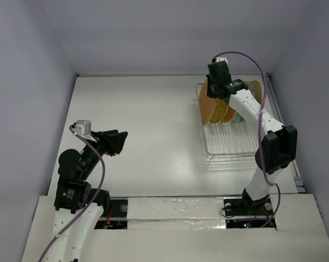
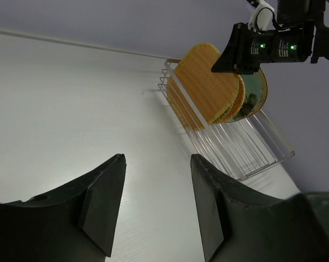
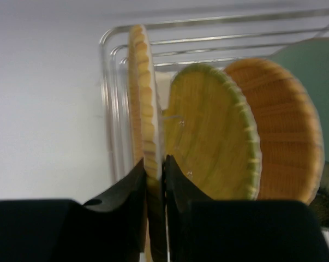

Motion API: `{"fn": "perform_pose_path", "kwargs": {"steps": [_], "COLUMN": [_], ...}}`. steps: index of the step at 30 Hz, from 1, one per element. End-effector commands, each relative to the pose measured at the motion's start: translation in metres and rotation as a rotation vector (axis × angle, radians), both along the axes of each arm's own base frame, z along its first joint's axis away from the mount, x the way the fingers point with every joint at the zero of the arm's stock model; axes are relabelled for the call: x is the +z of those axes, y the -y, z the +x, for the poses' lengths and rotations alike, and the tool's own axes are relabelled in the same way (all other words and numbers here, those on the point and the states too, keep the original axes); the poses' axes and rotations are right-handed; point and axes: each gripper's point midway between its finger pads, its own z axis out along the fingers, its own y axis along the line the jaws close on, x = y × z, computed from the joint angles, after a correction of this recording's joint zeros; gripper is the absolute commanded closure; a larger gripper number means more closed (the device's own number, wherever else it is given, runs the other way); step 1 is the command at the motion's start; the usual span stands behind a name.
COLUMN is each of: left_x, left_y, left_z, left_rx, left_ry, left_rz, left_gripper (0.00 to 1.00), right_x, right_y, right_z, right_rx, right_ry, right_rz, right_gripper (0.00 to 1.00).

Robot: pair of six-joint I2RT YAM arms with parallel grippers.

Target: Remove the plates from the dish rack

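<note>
The silver wire dish rack [image 1: 229, 143] stands at the right of the table, with plates upright at its far end. The orange rounded-square ribbed plate [image 1: 211, 105] is the leftmost; it also shows in the left wrist view [image 2: 205, 87] and edge-on in the right wrist view [image 3: 142, 98]. My right gripper [image 3: 155, 166] is shut on its rim. Behind it stand two orange-yellow round ribbed plates [image 3: 216, 136] [image 3: 284, 131] and a pale green plate [image 3: 311, 65]. The beige floral plate is barely visible. My left gripper [image 2: 156, 164] is open and empty over the table at the left [image 1: 114, 143].
The rack's near half [image 1: 228, 148] holds only bare wires and tines. White walls close the table at the back and both sides. The right arm's forearm [image 1: 257, 112] reaches over the rack's right side.
</note>
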Motion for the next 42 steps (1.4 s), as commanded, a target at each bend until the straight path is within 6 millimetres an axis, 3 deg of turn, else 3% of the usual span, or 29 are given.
{"fn": "perform_pose_path", "kwargs": {"steps": [1, 4, 6, 9, 14, 19, 23, 24, 25, 26, 28, 29, 31, 32, 33, 34, 36, 37, 39, 40, 42], "left_x": [0.009, 0.009, 0.009, 0.009, 0.009, 0.009, 0.010, 0.010, 0.010, 0.009, 0.009, 0.009, 0.012, 0.012, 0.013, 0.013, 0.014, 0.015, 0.016, 0.015, 0.015], "left_y": [0.002, 0.001, 0.001, 0.001, 0.001, 0.001, 0.001, 0.001, 0.000, 0.000, -0.003, -0.005, -0.007, -0.008, -0.009, -0.010, -0.011, -0.012, -0.012, -0.012, -0.011], "left_z": [-0.001, -0.001, -0.001, -0.001, -0.001, -0.001, -0.001, -0.001, -0.001, 0.000, 0.000, 0.001, -0.001, 0.000, -0.002, -0.002, -0.003, -0.003, -0.004, -0.003, -0.004], "left_rx": [-0.017, -0.011, -0.009, -0.011, -0.009, -0.007, -0.008, -0.006, -0.004, 0.002, 0.018, 0.028, 0.040, 0.050, 0.053, 0.056, 0.064, 0.067, 0.067, 0.066, 0.064], "left_ry": [0.049, 0.050, 0.050, 0.049, 0.050, 0.050, 0.052, 0.052, 0.052, 0.047, 0.043, 0.043, 0.053, 0.053, 0.059, 0.060, 0.064, 0.066, 0.070, 0.067, 0.070], "left_rz": [-0.010, -0.010, -0.010, -0.010, -0.010, -0.010, -0.012, -0.012, -0.012, -0.013, -0.012, -0.012, -0.019, -0.020, -0.024, -0.023, -0.026, -0.027, -0.027, -0.026, -0.026], "left_gripper": [0.52, 0.52, 0.51, 0.50, 0.49, 0.46, 0.34, 0.31, 0.29, 0.23, 0.20, 0.19, 0.18, 0.18, 0.18, 0.18, 0.18, 0.18, 0.18, 0.18, 0.18], "right_x": [0.029, 0.037, 0.052, 0.083, 0.143, 0.206, 0.242, 0.244, 0.233, 0.241, 0.225, 0.226, 0.205, 0.207, 0.187, 0.179, 0.182, 0.148, 0.151, 0.119, 0.099], "right_y": [0.005, 0.002, 0.007, 0.004, 0.015, 0.024, -0.003, -0.022, -0.037, -0.058, -0.112, -0.119, -0.159, -0.175, -0.204, -0.219, -0.247, -0.269, -0.294, -0.312, -0.326], "right_z": [0.008, 0.006, 0.005, -0.001, -0.014, -0.047, -0.071, -0.074, -0.075, -0.076, -0.074, -0.075, -0.067, -0.062, -0.057, -0.053, -0.045, -0.034, -0.025, -0.016, -0.006], "right_rx": [-0.036, -0.042, -0.060, -0.057, -0.084, -0.104, -0.023, 0.053, 0.098, 0.150, 0.262, 0.275, 0.319, 0.337, 0.362, 0.367, 0.387, 0.385, 0.410, 0.403, 0.389], "right_ry": [0.068, 0.083, 0.117, 0.181, 0.300, 0.426, 0.529, 0.535, 0.516, 0.556, 0.525, 0.541, 0.472, 0.484, 0.423, 0.403, 0.395, 0.326, 0.323, 0.270, 0.233], "right_rz": [-0.049, -0.071, -0.079, -0.078, -0.073, -0.042, 0.111, 0.172, 0.210, 0.280, 0.461, 0.476, 0.601, 0.659, 0.724, 0.760, 0.865, 0.864, 0.942, 0.935, 0.965], "right_gripper": [0.86, 1.00, 1.00, 1.00, 1.00, 1.00, 1.00, 1.00, 1.00, 1.00, 1.00, 1.00, 1.00, 1.00, 1.00, 1.00, 1.00, 1.00, 1.00, 1.00, 1.00]}}
